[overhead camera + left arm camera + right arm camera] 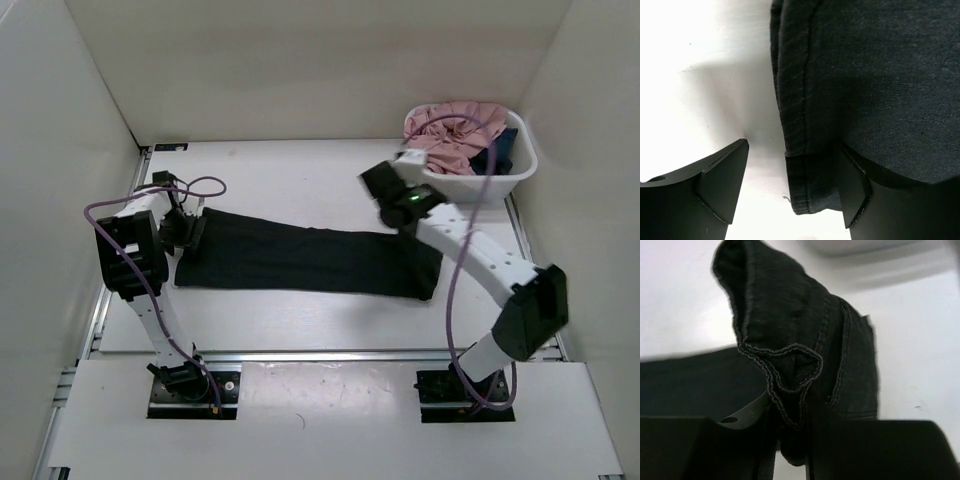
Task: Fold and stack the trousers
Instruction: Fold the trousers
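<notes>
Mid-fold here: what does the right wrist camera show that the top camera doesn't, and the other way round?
Only right wrist: the right tool pinching a bunched, stitched edge of the trousers. Only top: the trousers stretched across the table, the left tool at their left end, and the basket holding a pink garment. Both: black trousers on the white table.

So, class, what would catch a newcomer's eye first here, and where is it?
Black trousers stretch across the table's middle. The right claw pinches their bunched right end, while the left claw sits open astride the left end's edge. A white basket of clothes stands in the far right corner.
</notes>
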You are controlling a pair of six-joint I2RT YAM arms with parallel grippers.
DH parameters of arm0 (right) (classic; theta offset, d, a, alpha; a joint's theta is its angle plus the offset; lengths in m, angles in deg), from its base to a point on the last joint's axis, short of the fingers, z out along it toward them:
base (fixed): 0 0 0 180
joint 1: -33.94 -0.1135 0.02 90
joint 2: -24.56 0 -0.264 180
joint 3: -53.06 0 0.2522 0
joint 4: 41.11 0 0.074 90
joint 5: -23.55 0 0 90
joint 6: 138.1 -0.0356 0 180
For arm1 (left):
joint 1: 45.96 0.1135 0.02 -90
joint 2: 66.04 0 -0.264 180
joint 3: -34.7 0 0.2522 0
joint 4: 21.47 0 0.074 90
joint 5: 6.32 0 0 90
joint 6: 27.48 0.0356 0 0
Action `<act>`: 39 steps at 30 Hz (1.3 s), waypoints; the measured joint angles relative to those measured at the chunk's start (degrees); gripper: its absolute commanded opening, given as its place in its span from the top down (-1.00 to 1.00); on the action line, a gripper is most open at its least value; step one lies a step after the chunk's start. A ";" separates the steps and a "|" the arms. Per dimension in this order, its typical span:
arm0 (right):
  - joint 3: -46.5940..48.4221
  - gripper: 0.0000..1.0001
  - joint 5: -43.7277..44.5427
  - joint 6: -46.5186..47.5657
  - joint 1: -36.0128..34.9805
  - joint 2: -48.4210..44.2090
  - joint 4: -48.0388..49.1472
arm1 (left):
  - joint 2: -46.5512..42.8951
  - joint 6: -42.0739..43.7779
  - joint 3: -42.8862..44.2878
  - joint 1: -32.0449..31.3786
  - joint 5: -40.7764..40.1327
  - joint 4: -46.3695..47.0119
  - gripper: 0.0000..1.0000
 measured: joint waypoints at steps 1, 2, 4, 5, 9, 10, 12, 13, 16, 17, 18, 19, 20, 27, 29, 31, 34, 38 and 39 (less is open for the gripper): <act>1.09 1.00 1.07 -1.42 -4.04 2.05 -0.92 | -0.09 -0.26 -0.15 0.02 0.15 0.13 -0.58; 2.45 1.00 1.86 -2.75 -8.07 4.87 -1.49 | -0.11 -0.46 -0.20 0.13 0.33 0.20 -0.58; 6.86 1.00 2.58 -4.66 -13.88 11.78 -3.26 | -0.11 -0.66 -0.24 0.17 0.42 0.22 -0.58; 9.46 1.00 2.60 -5.66 -15.96 15.93 -3.63 | -0.11 -0.70 -0.24 0.15 0.44 0.24 -0.58; 15.82 1.00 1.86 -8.26 -19.76 27.71 -4.52 | -0.15 -0.87 -0.26 0.17 0.48 0.22 -0.58; 15.98 1.00 1.20 -8.57 -20.15 29.31 -4.35 | -0.17 -0.87 -0.31 0.17 0.48 0.26 -0.58; 16.52 1.00 -0.22 -8.59 -20.65 31.74 -4.46 | -0.20 -0.87 -0.37 0.17 0.48 0.35 -0.58; 17.29 1.00 -1.03 -8.41 -20.87 32.83 -4.50 | -0.33 -0.87 -0.48 0.17 0.48 0.44 -0.58; 19.41 1.00 -3.17 -6.82 -20.92 34.88 -4.70 | -0.57 -0.90 -0.81 0.17 0.48 0.79 -0.58; 19.41 1.00 -4.20 -6.16 -20.96 34.91 -4.46 | -0.59 -0.90 -0.81 0.17 0.48 0.79 -0.58; 19.41 0.99 -5.46 -5.20 -20.96 34.91 -4.22 | -0.59 -0.90 -0.81 0.17 0.48 0.81 -0.58; 19.41 0.95 -6.67 -4.37 -21.03 34.91 -3.85 | -0.61 -0.90 -0.83 0.17 0.48 0.81 -0.58; 19.41 0.90 -8.09 -3.43 -21.11 34.91 -3.28 | -0.61 -0.87 -0.83 0.17 0.48 0.83 -0.58; 19.82 -0.46 -20.15 4.59 -22.93 34.91 2.62 | -0.66 -0.85 -0.83 0.17 0.33 0.83 -0.61; 20.44 -0.49 -22.05 7.13 -24.02 34.71 3.28 | -0.72 -0.87 -0.83 0.28 0.15 0.85 -0.61; 20.06 -0.52 -23.21 9.27 -24.92 33.29 4.04 | -0.81 -0.85 -0.87 0.39 0.07 0.87 -0.63; 15.61 -0.37 -23.50 11.15 -25.83 26.80 5.84 | -0.96 -0.83 -0.79 0.42 -0.66 0.74 -0.63; 8.33 0.23 -22.21 10.75 -24.79 13.20 7.91 | -1.03 -0.39 0.46 0.42 -3.13 -0.39 -0.63; 7.65 0.36 -21.90 10.27 -23.89 11.06 8.09 | -1.05 -0.35 1.38 0.35 -3.76 -1.14 -0.63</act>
